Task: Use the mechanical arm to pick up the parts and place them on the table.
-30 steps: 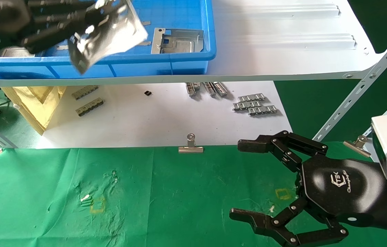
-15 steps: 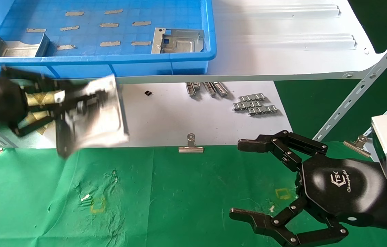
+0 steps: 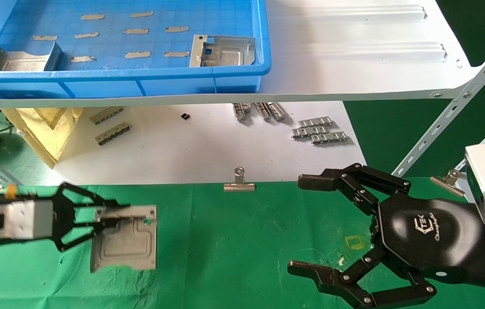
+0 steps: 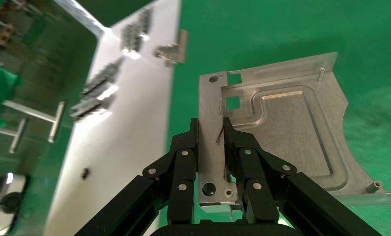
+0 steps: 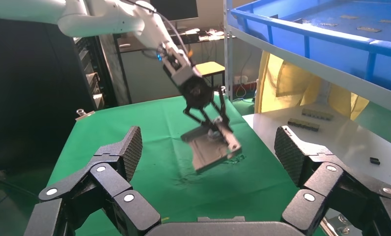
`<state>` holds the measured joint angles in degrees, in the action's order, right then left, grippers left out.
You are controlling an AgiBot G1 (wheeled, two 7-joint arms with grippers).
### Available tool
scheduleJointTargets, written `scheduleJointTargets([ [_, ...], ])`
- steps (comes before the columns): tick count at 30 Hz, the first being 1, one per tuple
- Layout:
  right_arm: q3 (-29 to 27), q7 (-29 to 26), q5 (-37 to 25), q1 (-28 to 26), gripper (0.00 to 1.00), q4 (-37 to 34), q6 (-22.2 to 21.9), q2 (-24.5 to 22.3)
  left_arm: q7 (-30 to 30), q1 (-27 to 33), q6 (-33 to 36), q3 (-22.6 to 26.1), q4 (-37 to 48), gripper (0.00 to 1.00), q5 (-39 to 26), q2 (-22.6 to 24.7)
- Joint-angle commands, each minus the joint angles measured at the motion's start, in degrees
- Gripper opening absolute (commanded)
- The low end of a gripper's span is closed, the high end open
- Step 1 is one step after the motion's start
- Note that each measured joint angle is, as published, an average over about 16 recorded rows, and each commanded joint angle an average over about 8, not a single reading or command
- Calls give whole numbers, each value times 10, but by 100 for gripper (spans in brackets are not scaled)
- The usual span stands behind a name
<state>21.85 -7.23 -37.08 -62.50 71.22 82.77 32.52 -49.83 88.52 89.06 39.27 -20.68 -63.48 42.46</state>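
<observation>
My left gripper is shut on the folded edge of a silver stamped part. It holds the part tilted, low over the left of the green cloth table. In the left wrist view the fingers clamp the part's edge. The right wrist view shows the left gripper and the part over its shadow. My right gripper is open and empty above the table's right side, also in its own view. Two more parts lie in the blue bin.
The blue bin stands on the white shelf, with slanted struts at the right. Grey ridged strips lie on the white sheet. Binder clips hold the cloth's far edge. A yellow bag hangs at the left.
My left gripper has carried the part from over the blue bin, down past the shelf edge, to low over the green cloth. The right arm has not moved.
</observation>
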Motion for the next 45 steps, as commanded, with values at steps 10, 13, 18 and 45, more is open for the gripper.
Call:
scheduleJointTargets([
  [10,0,0,0,0,100,0,0,0,-80,-4,-16,13,92,100,-20,24],
  [13,0,0,0,0,100,0,0,0,-92,-1,-13,15,106,100,-23,28],
  [18,0,0,0,0,100,0,0,0,-109,8,1,14,121,100,-19,32],
  [45,0,0,0,0,100,0,0,0,57,-55,25,-48,146,100,125,27],
])
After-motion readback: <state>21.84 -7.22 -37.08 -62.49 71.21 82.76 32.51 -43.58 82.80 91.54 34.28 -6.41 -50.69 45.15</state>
